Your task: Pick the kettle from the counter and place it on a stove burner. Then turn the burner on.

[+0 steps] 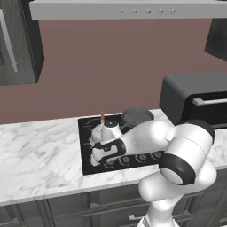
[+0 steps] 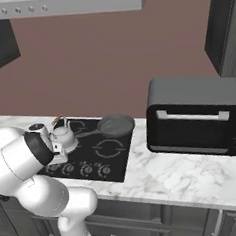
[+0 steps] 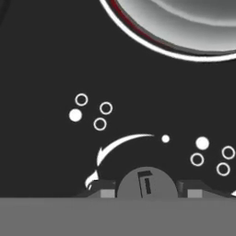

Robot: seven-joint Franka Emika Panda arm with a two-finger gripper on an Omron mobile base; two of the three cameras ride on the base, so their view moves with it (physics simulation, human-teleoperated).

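kettle sits on the black cooktop, over the left burner ring, with its thin tan stem standing upright on top. it looks already placed, so the knob step is the one in hand. judging by its looks, the kettle is a rigid metal shell, light when empty, with a smooth rounded dome that would slip under a pinch; the stem or the handle part at the top would be the surer place to take hold, should it need shifting. the dark frying pan lies on the far right burner, apart from the kettle.

tool is down at the near edge of the cooktop, its two dark tips standing either side of a round knob, partly open, about knob-wide. whether the tips actually press the knob i cannot tell. the curved white arrow printed beside the knob suggests the turn needed. the marble bench carries the cooktop and a dark toaster oven to the right.
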